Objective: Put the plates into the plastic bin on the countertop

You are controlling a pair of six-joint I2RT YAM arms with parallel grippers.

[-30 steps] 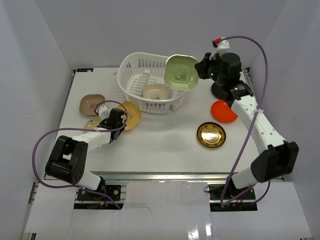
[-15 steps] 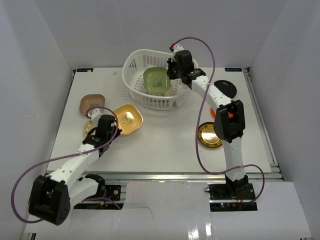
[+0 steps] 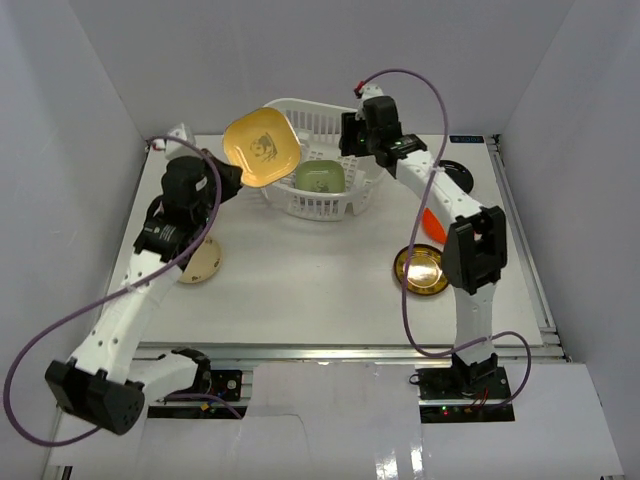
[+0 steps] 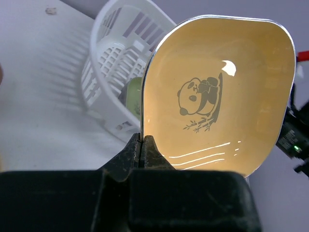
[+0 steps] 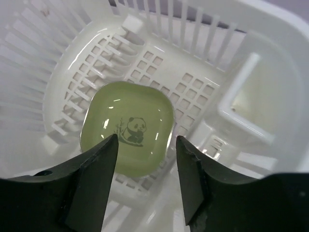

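Task partway done. Green plate [image 5: 128, 128] lies flat on perforated base of plastic bin [image 3: 320, 207]; whether anything sits beneath it, cannot tell. Right gripper [image 5: 146, 140] hangs above it, fingers apart, empty. Left gripper [image 4: 142, 145] clamped on rim of yellow plate [image 4: 217, 96], held on edge in air just beside bin's left rim, not yet inside. Yellow plate: glossy, rounded-square, panda print. Left on countertop [image 3: 310, 290]: cream plate [image 3: 205, 265], gold patterned plate [image 3: 420, 270], orange-red plate [image 3: 430, 224], black plate [image 3: 462, 175].

White walls [image 3: 70, 100], metal rail [image 3: 320, 352], small speck [image 4: 50, 10], perhaps debris
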